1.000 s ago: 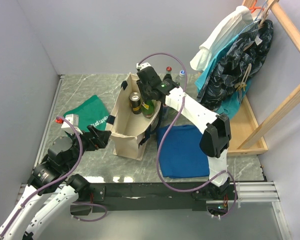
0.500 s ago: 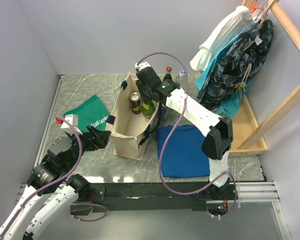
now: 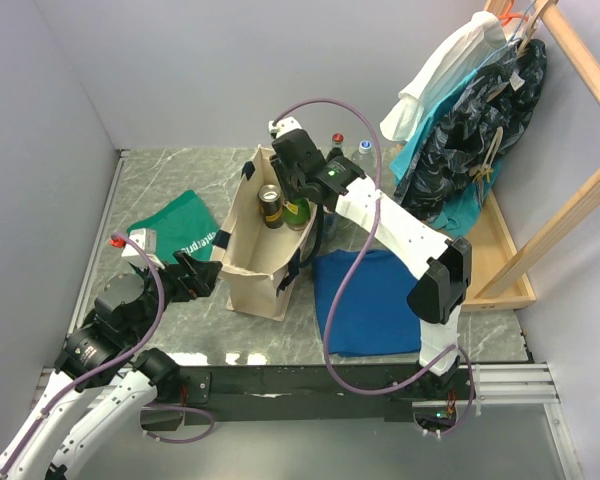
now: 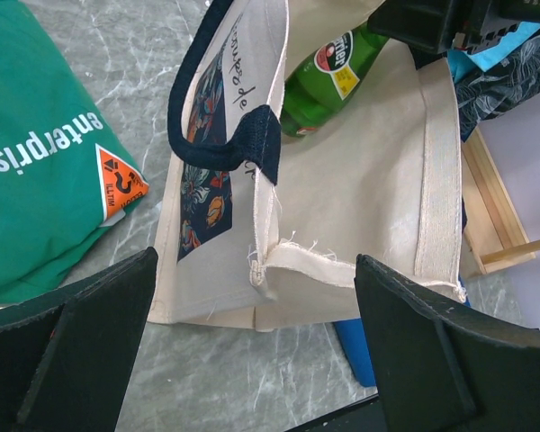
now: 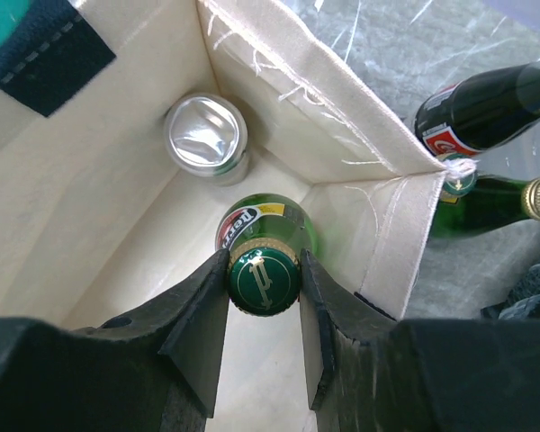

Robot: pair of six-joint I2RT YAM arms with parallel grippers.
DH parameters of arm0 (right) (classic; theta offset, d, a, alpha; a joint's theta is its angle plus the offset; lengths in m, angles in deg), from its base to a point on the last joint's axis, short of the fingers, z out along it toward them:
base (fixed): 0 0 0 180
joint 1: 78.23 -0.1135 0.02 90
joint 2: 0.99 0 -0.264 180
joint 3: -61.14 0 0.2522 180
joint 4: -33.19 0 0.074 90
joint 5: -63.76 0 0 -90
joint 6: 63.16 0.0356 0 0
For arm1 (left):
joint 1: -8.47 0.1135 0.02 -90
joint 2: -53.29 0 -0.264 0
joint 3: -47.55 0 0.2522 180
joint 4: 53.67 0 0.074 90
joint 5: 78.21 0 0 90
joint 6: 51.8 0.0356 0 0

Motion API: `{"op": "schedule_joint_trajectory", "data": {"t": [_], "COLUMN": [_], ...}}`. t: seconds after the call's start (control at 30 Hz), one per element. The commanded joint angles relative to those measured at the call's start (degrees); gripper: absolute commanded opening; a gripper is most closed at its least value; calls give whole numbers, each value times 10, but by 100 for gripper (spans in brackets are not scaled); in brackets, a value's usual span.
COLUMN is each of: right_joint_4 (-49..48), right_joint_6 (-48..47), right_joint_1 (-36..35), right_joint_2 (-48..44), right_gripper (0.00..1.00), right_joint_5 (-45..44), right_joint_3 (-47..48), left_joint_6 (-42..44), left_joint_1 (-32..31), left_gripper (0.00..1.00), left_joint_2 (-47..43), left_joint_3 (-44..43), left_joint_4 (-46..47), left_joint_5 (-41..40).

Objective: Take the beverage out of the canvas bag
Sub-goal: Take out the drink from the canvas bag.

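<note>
Two drinks sit inside the canvas bag, which stands open-topped near the middle of the marble table. One is a can with a silver lid, standing by the bag's far-left wall. The other is a green glass bottle with a red and yellow label, close to the bag's far-right corner and just beside the can.

The right gripper reaches down into the bag's mouth, and its two fingers are clamped on the bottle's green cap, one on each side. The bottle's body is inside the bag, below the frayed cream rim. From the left wrist view, the bottle leans against the inner wall.

Outside the bag, past its far-right corner, are two more bottles: a dark one with a red label and a green one with a gold cap.

The left gripper hangs high at the bag's near-left side with its jaws wide apart, holding nothing. The bag's near corner and a navy handle lie in front of it.

A green cloth with white lettering lies left of the bag, and a folded blue cloth lies on its right.
</note>
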Motion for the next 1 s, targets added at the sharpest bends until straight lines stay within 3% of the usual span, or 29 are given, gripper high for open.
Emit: {"op": "schedule_joint_trajectory", "data": {"t": [0.0, 0.97], "right_joint_4": [-51, -46], "right_joint_6": [-11, -24], "right_joint_1": [-8, -28], "right_joint_2": [-63, -113], "right_gripper": [0, 0], "right_joint_5": [-33, -6], "right_joint_3": [62, 66], "left_joint_6": [6, 10], "left_joint_1": [2, 11], "left_gripper": [96, 96], "left_joint_2": [-8, 4], "left_joint_3": [-9, -9], "left_joint_4": [20, 23], "left_joint_5": [3, 13]}}
